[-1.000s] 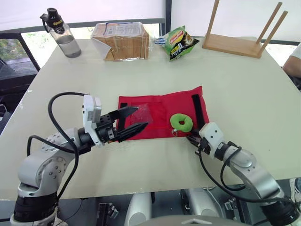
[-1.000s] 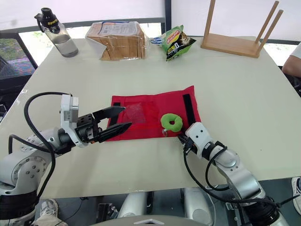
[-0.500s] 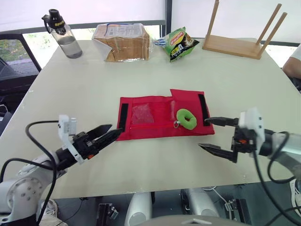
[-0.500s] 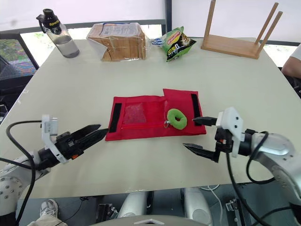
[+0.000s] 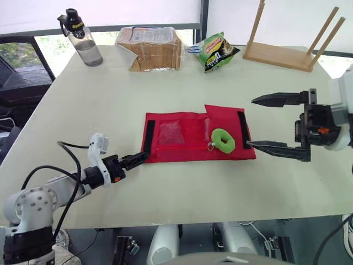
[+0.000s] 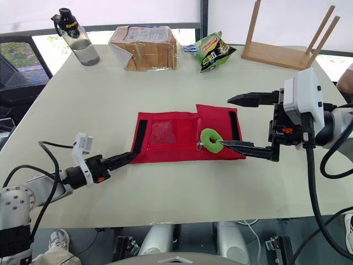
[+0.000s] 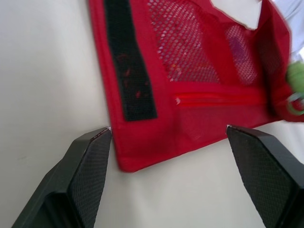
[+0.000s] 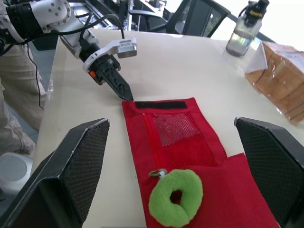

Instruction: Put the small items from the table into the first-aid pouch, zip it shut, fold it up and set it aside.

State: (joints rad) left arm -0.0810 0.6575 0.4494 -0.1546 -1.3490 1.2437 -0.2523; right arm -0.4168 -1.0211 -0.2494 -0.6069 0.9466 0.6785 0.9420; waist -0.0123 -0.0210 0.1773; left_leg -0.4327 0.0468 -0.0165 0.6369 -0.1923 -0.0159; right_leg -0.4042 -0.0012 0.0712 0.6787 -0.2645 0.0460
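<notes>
The red first-aid pouch (image 5: 193, 137) lies unfolded mid-table, with black velcro strips at both ends and a clear packet under its mesh (image 5: 171, 131). A green fabric ring (image 5: 223, 139) rests on its right half. My left gripper (image 7: 168, 128) is low on the table, open, its fingers either side of the pouch's near-left corner (image 5: 148, 159). My right gripper (image 5: 249, 122) hovers just right of the pouch, wide open and holding nothing. The right wrist view looks over the green ring (image 8: 175, 197) toward the left gripper (image 8: 114, 80).
Along the far edge stand a water bottle (image 5: 83, 37), a bagged bread loaf (image 5: 150, 48), a green snack bag (image 5: 219, 51) and a wooden rack (image 5: 287, 49). A black chair (image 5: 22, 72) stands off the left side.
The right gripper lifted off the pouch's near-right edge, opened wide and moved out to the right. The left gripper drew back, then lowered to the pouch's near-left corner. The pouch's right flap shifted.
</notes>
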